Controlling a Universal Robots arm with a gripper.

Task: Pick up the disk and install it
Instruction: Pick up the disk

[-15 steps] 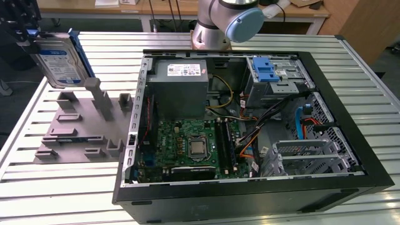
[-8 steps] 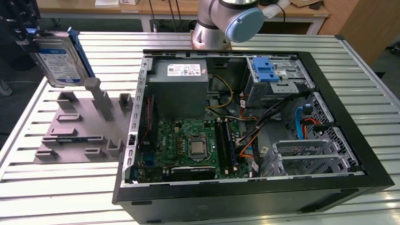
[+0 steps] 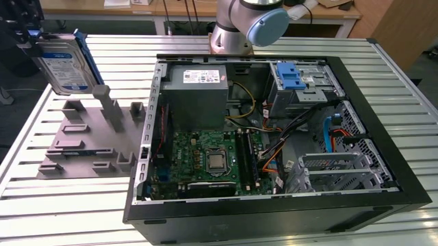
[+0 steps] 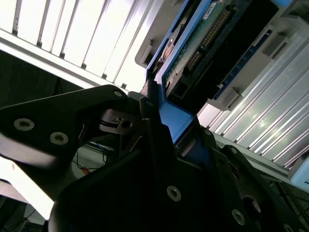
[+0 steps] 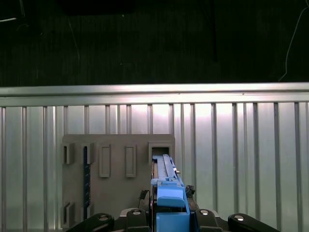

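The fingers (image 4: pixel 149 112) are clamped on the blue bracket of the disk (image 3: pixel 63 64). The gripper (image 3: pixel 28 37) holds it upright on edge at the exterior view's far left, above the far end of a grey slotted fixture (image 3: pixel 85 136) that lies on the ribbed metal tabletop (image 3: pixel 68 205). The disk's white-and-blue label faces the exterior camera.

In the first wrist view the disk (image 5: pixel 166 186) hangs over the fixture (image 5: pixel 116 193). To the exterior view's right of the fixture lies an open computer case (image 3: pixel 383 200), well apart from the disk. Inside it are a grey power supply (image 3: pixel 198 89) with a white sticker at the far end and a green motherboard (image 3: pixel 208 159). There is also a drive cage with a blue latch (image 3: pixel 291 77) and loose orange and blue cables (image 3: pixel 335 134). The arm's base (image 3: pixel 239 25) stands just beyond the case.
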